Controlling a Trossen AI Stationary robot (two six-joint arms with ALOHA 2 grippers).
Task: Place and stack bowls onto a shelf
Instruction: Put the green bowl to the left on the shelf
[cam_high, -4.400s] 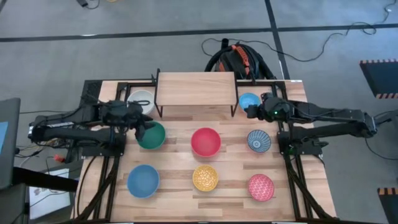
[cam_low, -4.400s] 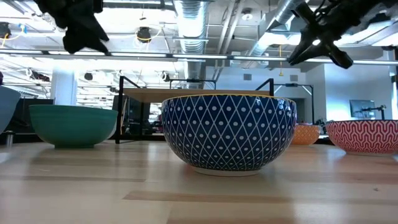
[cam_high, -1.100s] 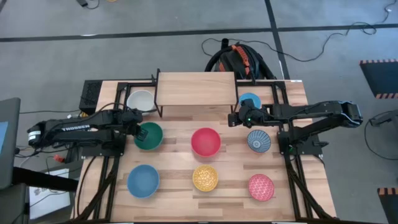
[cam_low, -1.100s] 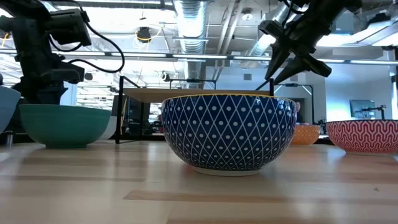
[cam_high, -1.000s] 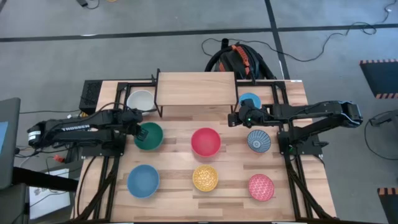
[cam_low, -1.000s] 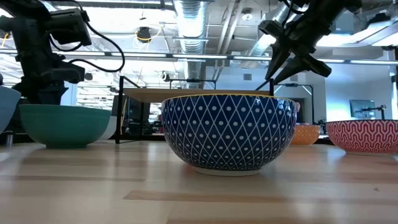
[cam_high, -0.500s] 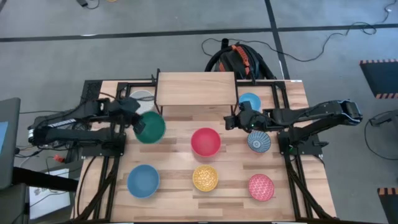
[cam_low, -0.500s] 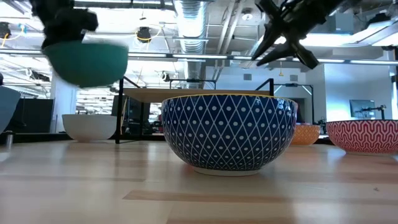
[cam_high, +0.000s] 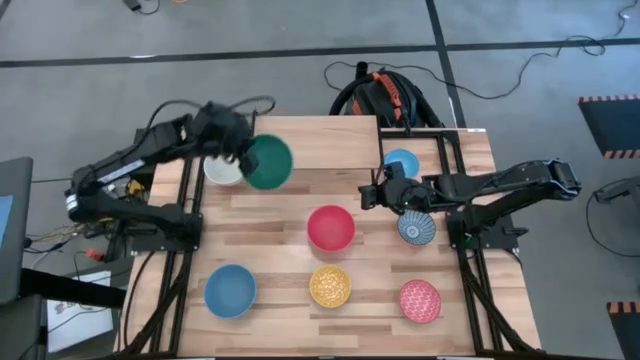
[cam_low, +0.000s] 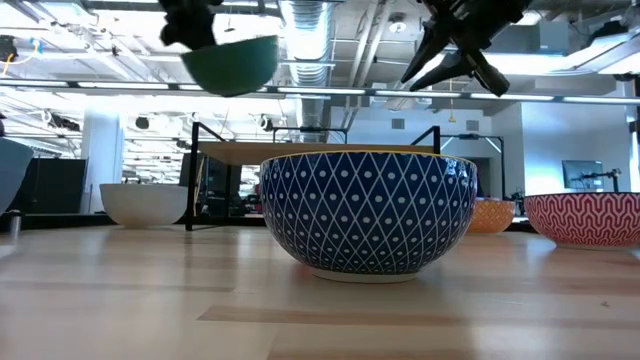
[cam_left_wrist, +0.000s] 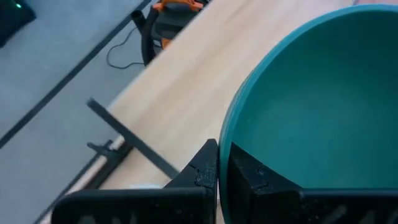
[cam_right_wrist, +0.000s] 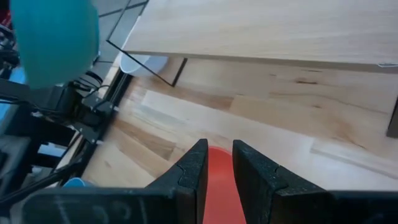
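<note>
My left gripper is shut on the green bowl and holds it in the air over the left end of the shelf. A white bowl sits on the table just left of the shelf. My right gripper hovers open above the table, between the red bowl and a plain blue bowl. Its fingers hold nothing, and the red bowl shows through the narrow gap between them. The other bowls rest on their bases on the table. My left gripper pinches the green bowl's rim on the side toward the table's left, one finger outside the wall and one inside. The bowl is lifted clear, roughly upright, above the shelf top.
The blue-patterned bowl, the yellow-patterned bowl, the pink-patterned bowl and a second plain blue bowl stand toward the table's near side. A black-and-orange bag lies on the floor beyond the far edge.
My left gripper has lifted the green bowl off the table and carried it up, toward the far edge and to the right, to above the shelf's left end. This has uncovered the white bowl in the low view. My right gripper has shifted slightly toward the red bowl.
</note>
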